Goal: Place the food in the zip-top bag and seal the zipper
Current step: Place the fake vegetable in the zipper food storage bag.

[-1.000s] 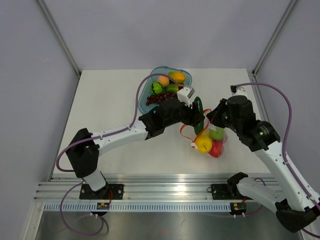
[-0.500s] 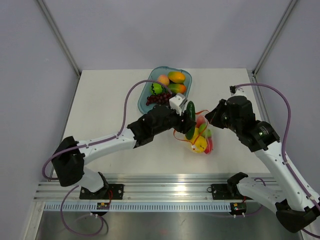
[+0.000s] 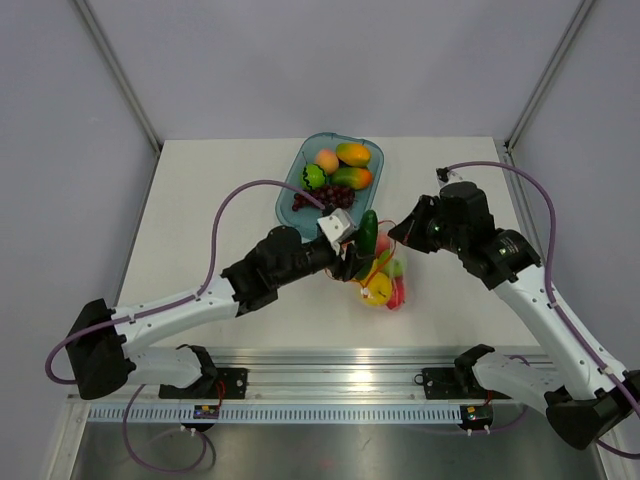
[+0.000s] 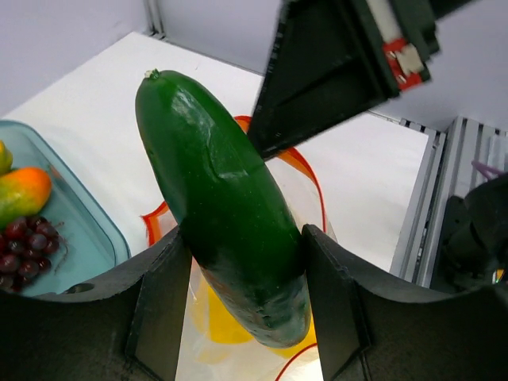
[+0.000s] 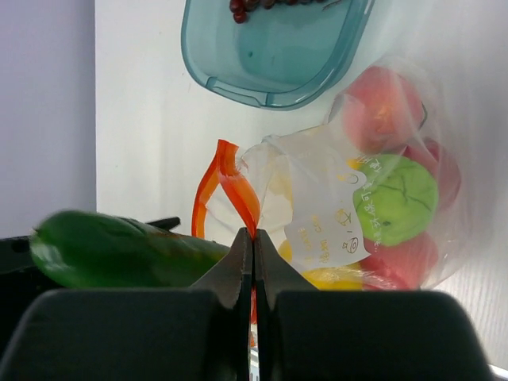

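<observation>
Centre frame, left gripper (image 4: pixel 246 311) clamps the cucumber (image 4: pixel 222 214) at the zip-top bag (image 5: pixel 317 198) mouth; right gripper (image 5: pixel 253 244) pinches the zipper (image 5: pixel 226 182).

Left pincer (image 4: pixel 250 305) grips half-spread, right pincer (image 5: pixel 254 252) is pinched tight, their tips near each other.

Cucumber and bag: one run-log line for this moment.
left pincer: shut on cucumber | right pincer: shut on zipper | zip-top bag: open, green, yellow and red fruit inside | cucumber: at bag mouth
</observation>
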`<state>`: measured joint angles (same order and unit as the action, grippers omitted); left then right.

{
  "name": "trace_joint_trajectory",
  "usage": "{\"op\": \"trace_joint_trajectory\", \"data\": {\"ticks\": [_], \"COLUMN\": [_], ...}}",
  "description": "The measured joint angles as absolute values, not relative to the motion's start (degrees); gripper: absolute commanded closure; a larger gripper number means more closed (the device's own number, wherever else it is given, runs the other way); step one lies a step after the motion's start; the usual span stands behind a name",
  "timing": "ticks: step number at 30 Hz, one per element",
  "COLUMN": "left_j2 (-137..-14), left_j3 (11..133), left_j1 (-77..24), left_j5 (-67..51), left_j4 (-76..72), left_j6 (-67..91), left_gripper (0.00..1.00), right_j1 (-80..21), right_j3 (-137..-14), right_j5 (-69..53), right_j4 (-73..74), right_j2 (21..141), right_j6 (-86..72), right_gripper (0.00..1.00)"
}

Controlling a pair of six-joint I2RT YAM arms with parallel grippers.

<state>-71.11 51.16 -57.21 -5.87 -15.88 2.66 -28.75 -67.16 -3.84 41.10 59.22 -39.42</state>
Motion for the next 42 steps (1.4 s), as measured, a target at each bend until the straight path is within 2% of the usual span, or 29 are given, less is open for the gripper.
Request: {"op": "trace_joint_trajectory", "data": {"ticks": [12, 27, 29, 30, 31, 32, 36, 37, 38, 40, 41, 42], "left_j2": [-69.28, -72.64, -74.06, -75.11, -76.2, -77.38, -80.36, -80.4, -80.4, -80.25, -80.07, -79.79], "left_j3": [45.12, 49.67, 51.31, 52.53, 53.84, 55.16, 57.95, 57.95, 57.95, 57.95, 57.95, 57.95], "left_j1": [-58.87, -58.98, -58.98, -58.98, -58.98, -58.98, -58.98, -58.98, -58.98, -58.98, -58.98, -58.98], "left_j5": [-10.0, -11.09, -10.63, -10.33, -10.07, -9.87, -9.02, -8.88, -8.6, -8.38, -8.25, -8.14], "left_j4": [-16.84, -8.99, -7.94, -6.9, -6.07, -5.3, -3.33, -2.94, -2.63, -2.55, -2.35, -2.13], "left_j6": [-8.88, -14.28, -15.03, -15.29, -15.46, -15.49, -15.03, -14.83, -14.74, -14.06, -13.89, -13.72], "left_gripper": [1.0, 1.0, 0.97, 0.92, 0.82, 0.53, 0.34, 0.15, 0.09, 0.09, 0.01, 0.01], "right_j1": [-28.75, -28.71, -28.71, -28.71, -28.71, -28.71, -28.71, -28.71, -28.71, -28.71, -28.71, -28.71], "right_j3": [-67.26, -67.26, -67.26, -67.26, -67.26, -67.26, -67.26, -67.26, -67.26, -67.26, -67.26, -67.26], "right_j5": [-10.02, -13.43, -13.74, -13.96, -14.2, -14.28, -14.5, -14.5, -14.48, -14.44, -14.33, -14.2], "right_j4": [38.3, 38.22, 38.24, 38.26, 38.3, 38.3, 38.46, 38.59, 38.98, 39.79, 40.14, 40.45], "right_j2": [58.72, 55.61, 55.2, 54.96, 54.72, 54.48, 53.76, 53.67, 53.52, 53.32, 53.21, 53.1], "right_j6": [-41.78, -43.4, -43.53, -43.57, -43.62, -43.68, -43.79, -43.77, -43.72, -43.72, -43.7, -43.66], "right_gripper": [0.99, 0.99, 0.99, 0.99, 0.99, 0.99, 0.99, 0.99, 0.99, 0.99, 0.99, 0.99]}}
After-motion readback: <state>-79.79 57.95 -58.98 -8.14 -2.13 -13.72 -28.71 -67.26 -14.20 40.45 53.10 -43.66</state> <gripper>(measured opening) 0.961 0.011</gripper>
